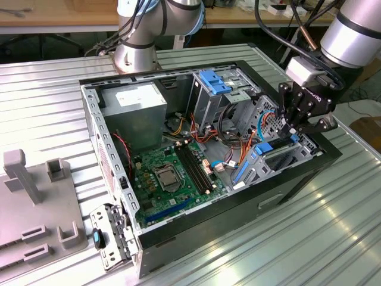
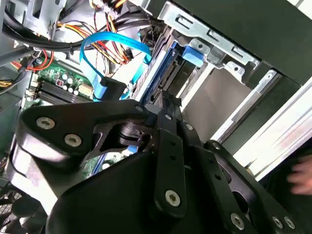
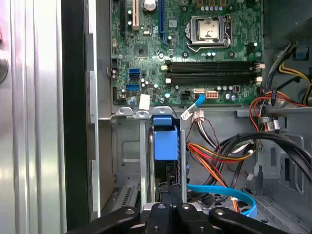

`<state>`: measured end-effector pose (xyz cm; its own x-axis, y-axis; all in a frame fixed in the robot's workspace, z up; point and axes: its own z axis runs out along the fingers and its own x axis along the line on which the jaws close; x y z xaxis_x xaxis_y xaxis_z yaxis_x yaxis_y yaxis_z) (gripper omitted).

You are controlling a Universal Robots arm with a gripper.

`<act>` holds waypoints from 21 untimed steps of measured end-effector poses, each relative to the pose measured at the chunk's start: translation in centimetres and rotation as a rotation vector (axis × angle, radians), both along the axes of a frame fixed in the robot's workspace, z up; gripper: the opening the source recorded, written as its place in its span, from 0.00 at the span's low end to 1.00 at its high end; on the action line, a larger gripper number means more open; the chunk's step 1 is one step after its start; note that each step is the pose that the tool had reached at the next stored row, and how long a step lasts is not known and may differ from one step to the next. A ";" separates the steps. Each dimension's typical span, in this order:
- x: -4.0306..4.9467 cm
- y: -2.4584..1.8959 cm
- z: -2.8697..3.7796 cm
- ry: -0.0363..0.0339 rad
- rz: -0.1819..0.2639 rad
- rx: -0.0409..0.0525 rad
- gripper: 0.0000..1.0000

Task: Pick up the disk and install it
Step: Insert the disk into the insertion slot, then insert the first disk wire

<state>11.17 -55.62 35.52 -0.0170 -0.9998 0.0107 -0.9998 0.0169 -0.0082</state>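
The disk, a dark slab with bright blue rails, stands on edge in the metal drive bay at the end of the open computer case on the exterior view's right. My gripper hangs right over it, black fingers drawn together on the disk's upper edge. In the second wrist view the fingers meet on the disk between the bay's steel walls. In the first wrist view the disk's blue end sits in the slot just beyond the gripper.
Inside the case lie the green motherboard, a grey power supply, a light-blue bracket and bundled wires. A blue flat cable loops beside the bay. A grey fixture stands on the exterior view's left. A hand shows past the case.
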 end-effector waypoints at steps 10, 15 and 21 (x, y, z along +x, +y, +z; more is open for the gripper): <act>0.05 0.00 0.00 0.0000 0.000 0.0000 0.11; 0.10 0.00 0.00 0.0000 0.000 0.0000 0.11; 0.30 0.12 1.03 0.0005 0.000 -0.0487 0.11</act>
<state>11.47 -55.49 36.55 -0.0169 -0.9981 0.0594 -0.9998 0.0164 -0.0085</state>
